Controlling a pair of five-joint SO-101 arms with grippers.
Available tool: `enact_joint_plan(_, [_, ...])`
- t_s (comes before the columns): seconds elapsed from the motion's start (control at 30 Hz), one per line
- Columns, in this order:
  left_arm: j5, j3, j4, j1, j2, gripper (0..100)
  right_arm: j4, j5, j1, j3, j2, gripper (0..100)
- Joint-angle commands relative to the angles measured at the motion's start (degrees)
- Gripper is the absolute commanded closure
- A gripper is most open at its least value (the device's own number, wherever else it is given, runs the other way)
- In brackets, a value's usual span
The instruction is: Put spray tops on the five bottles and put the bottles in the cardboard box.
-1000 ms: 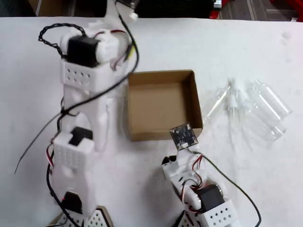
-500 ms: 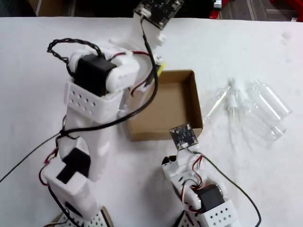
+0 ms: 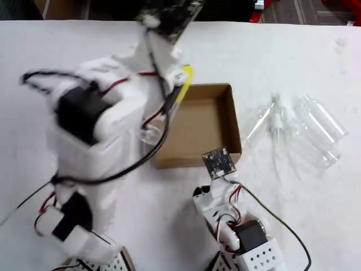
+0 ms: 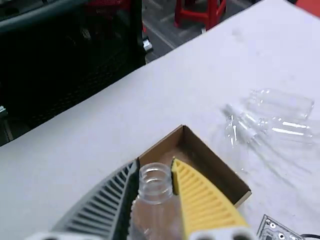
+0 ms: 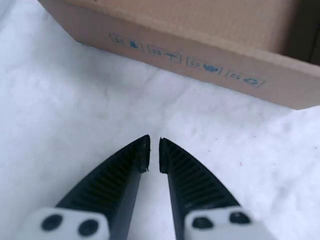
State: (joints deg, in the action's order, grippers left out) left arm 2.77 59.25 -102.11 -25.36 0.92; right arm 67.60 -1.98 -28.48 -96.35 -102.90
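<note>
1. Right claw [image 5: 154,150] sits low over the table [image 3: 282,56], just in front of the near wall of the cardboard box [image 5: 200,55]. Its black fingers are drawn almost together, with a thin slit between the tips and nothing in it.
2. Left arm stands raised and folded over the box's left side. The left claw [image 4: 155,172] is clamped on a bottle [image 4: 152,200], with a grey finger on one side and a yellow finger on the other.
3. That bottle is clear plastic with an open, threaded neck and no spray top.
4. Its long axis runs along the fingers, neck toward the fingertips, and a corner of the cardboard box [image 4: 205,160] lies beyond the mouth.
5. From above, the bottle's round base [image 3: 148,134] shows over the left wall of the box [image 3: 232,118].
6. Farther right, loose bottles [image 3: 321,121] lie on their sides on the table, well apart from the box.
</note>
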Motion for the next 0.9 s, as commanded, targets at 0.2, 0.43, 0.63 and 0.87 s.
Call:
enact_joint_plan(0.2, [-1.23,-26.73,6.68,-0.40,-22.90,98,0.13,0.62,0.66,-0.53,-0.31,98.1])
enact_joint_plan(0.43, [-1.49,-60.22,35.96,1.10,-38.02,98,0.13,0.62,0.66,-0.53,-0.31,98.1])
enact_joint_plan(0.63, [-4.40,-86.68,66.29,1.01,-45.49,98,0.13,0.62,0.66,-0.53,-0.31,98.1])
enact_joint_plan(0.87, [-13.19,-102.42,88.53,3.30,-40.84,98,0.13,0.62,0.66,-0.53,-0.31,98.1])
